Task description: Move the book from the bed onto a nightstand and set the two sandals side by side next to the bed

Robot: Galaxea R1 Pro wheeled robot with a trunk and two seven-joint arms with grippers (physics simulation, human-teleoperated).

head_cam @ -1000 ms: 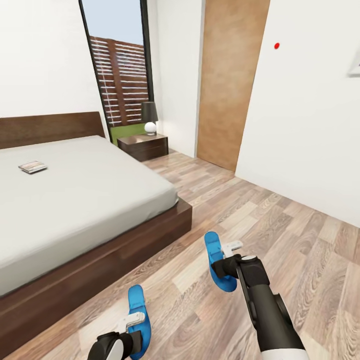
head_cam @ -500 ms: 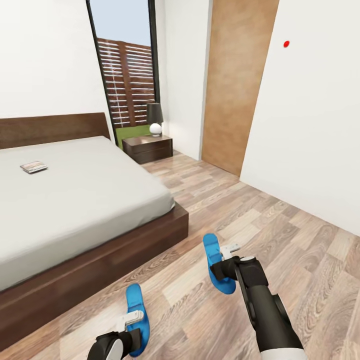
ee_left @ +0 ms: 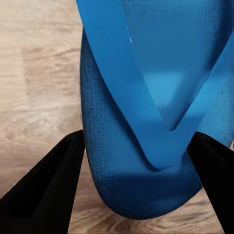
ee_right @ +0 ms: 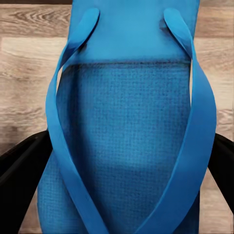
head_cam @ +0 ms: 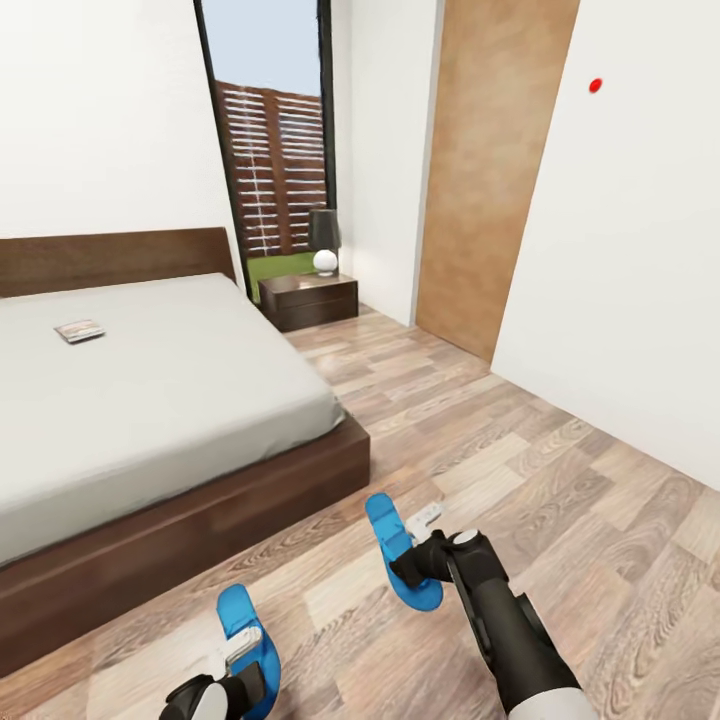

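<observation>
Gripping blue sandals: left tool (head_cam: pixel 243 655) one sandal (head_cam: pixel 238 615), right tool (head_cam: pixel 418 552) other (head_cam: pixel 385 530).

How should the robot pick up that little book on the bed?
The book lies flat and thin on the mattress, well in from the edge of the bed. Probably best to come down from above and pinch across its narrower width at opposite edges, since no side stands up to grab.

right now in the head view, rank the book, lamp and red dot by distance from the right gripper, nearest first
1. Book, on the bed to the left of the right gripper.
2. Lamp, on the nightstand by the window.
3. Red dot, high on the right wall.
</observation>
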